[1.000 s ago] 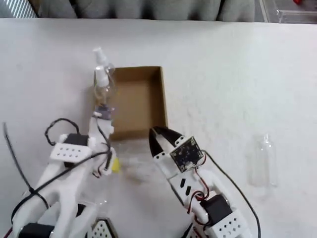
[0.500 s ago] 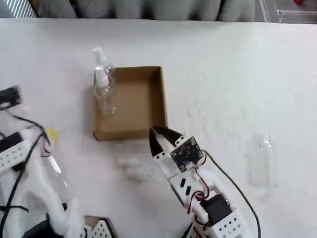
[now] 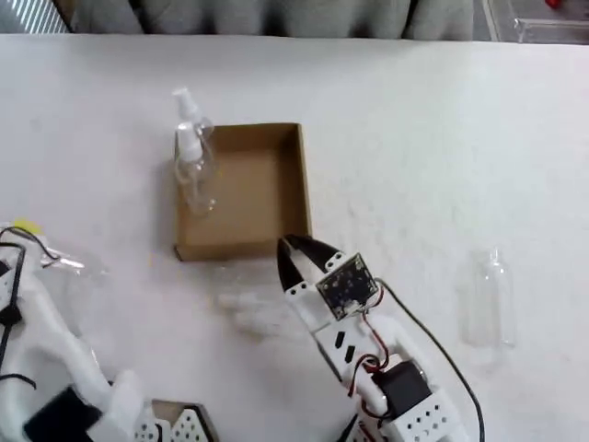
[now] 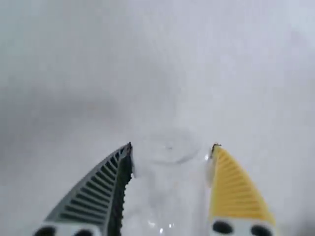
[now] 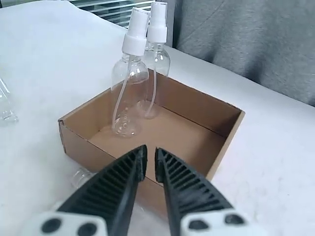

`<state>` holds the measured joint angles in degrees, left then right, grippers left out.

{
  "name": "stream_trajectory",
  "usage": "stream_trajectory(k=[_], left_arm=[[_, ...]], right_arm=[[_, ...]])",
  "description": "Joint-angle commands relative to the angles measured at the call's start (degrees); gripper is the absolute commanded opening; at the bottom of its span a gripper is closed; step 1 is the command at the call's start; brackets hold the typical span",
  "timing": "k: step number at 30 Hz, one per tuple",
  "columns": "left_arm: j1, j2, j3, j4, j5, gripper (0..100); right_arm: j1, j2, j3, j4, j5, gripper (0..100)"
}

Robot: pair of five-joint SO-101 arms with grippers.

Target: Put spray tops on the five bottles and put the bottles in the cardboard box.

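Note:
The cardboard box (image 3: 302, 184) lies left of the table's middle. Two clear bottles with white spray tops (image 3: 195, 170) (image 3: 188, 109) stand upright at its left wall; the right wrist view shows them (image 5: 129, 93) (image 5: 156, 73) inside the box (image 5: 78, 135). My right gripper (image 3: 287, 247) (image 5: 150, 150) hangs shut just before the box's near right corner, holding nothing. My left gripper (image 4: 171, 146) is far left on the table, yellow fingertip (image 3: 26, 226) up, its fingers against both sides of a clear topless bottle (image 4: 170, 196).
A clear bottle without a top (image 3: 485, 296) lies alone at the right. Clear plastic pieces (image 3: 244, 308) lie just in front of the box, beside my right arm. Part of another clear bottle (image 5: 5, 103) lies left of the box.
My left arm has swung away from the box to the far left, leaving a topped bottle standing at the box's left wall. The right arm has kept still.

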<state>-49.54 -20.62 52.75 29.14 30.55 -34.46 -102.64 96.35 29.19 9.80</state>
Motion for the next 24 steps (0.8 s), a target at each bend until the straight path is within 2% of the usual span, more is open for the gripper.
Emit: stream_trajectory(k=[1,5,7,11,13,20,24], left_arm=[[-3.03,11.38,-2.46,-13.98,4.48,2],[-4.53,21.32,-2.46,-21.98,4.4,4],[-5.05,22.9,-2.46,-22.86,3.78,13],[-5.23,22.81,-2.2,-20.4,-0.26,38],[-5.23,22.81,-2.46,-18.2,-2.29,43],[-5.05,22.81,-2.9,-15.03,-9.67,36],[-5.23,22.81,-6.51,-7.38,-15.21,36]], right_arm=[[0.66,-0.48,0.44,-0.22,0.7,1.5],[0.57,-0.48,0.44,-0.22,0.7,1.5],[0.4,-0.48,0.44,-0.31,0.7,1.5],[0.4,-0.48,0.44,-0.31,0.7,1.5],[0.4,-0.48,0.44,-0.31,0.7,1.5],[0.4,-0.48,0.44,-0.31,0.7,1.5],[0.4,-0.48,0.44,-0.31,0.7,1.5]])
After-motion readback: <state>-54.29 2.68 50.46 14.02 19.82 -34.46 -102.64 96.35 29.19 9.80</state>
